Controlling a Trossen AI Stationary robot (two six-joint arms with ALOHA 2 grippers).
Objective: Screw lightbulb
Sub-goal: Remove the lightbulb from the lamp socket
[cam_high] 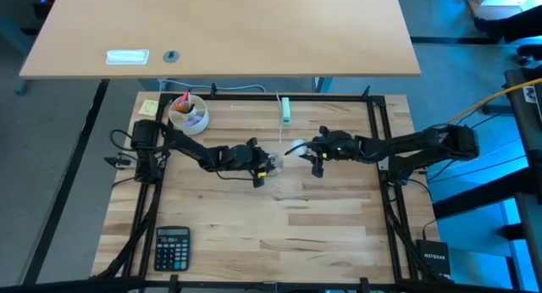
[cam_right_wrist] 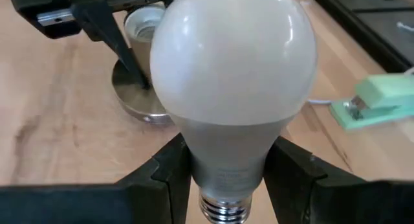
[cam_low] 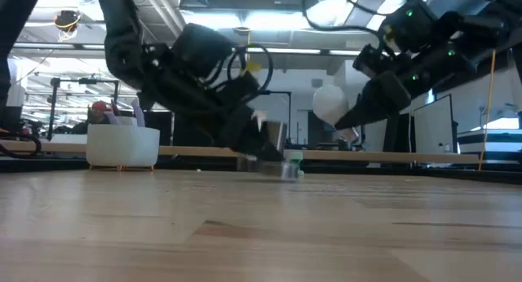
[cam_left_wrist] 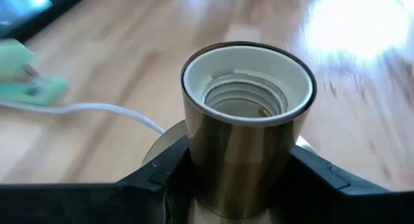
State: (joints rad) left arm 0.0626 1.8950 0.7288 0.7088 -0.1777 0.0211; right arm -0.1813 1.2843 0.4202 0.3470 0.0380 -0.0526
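Observation:
The lightbulb (cam_right_wrist: 233, 62), white and frosted with a silvery screw base (cam_right_wrist: 223, 211), hangs above the table's middle in my right gripper (cam_right_wrist: 226, 166), which is shut on it. In the low view the lightbulb (cam_low: 329, 103) is up and to the right of the socket (cam_low: 291, 165). The socket (cam_left_wrist: 246, 114) is a shiny metal barrel with a white threaded mouth on a round disc (cam_right_wrist: 139, 104). My left gripper (cam_left_wrist: 242, 160) is part open around it. In the high view the left gripper (cam_high: 261, 164) and right gripper (cam_high: 309, 151) face each other. My left gripper has the socket's metal barrel (cam_left_wrist: 194, 175) between its two fingers, one on each side. It comes from the table's left, slanting down. The open mouth points up, and the disc below appears to rest on the table. My right gripper pinches the lightbulb's grey neck (cam_right_wrist: 194, 162) just above the screw base, one finger on each side. It comes from the table's right, slanting down. The bulb is lifted clear, its dome pointing up and its screw base pointing down.
A thin white cord (cam_left_wrist: 97, 109) runs from the socket past a mint-green stapler to the table's far edge. A white bowl (cam_high: 188, 113) stands at the far left, a calculator (cam_high: 172, 246) at the near left. Bare wood lies in front of both grippers.

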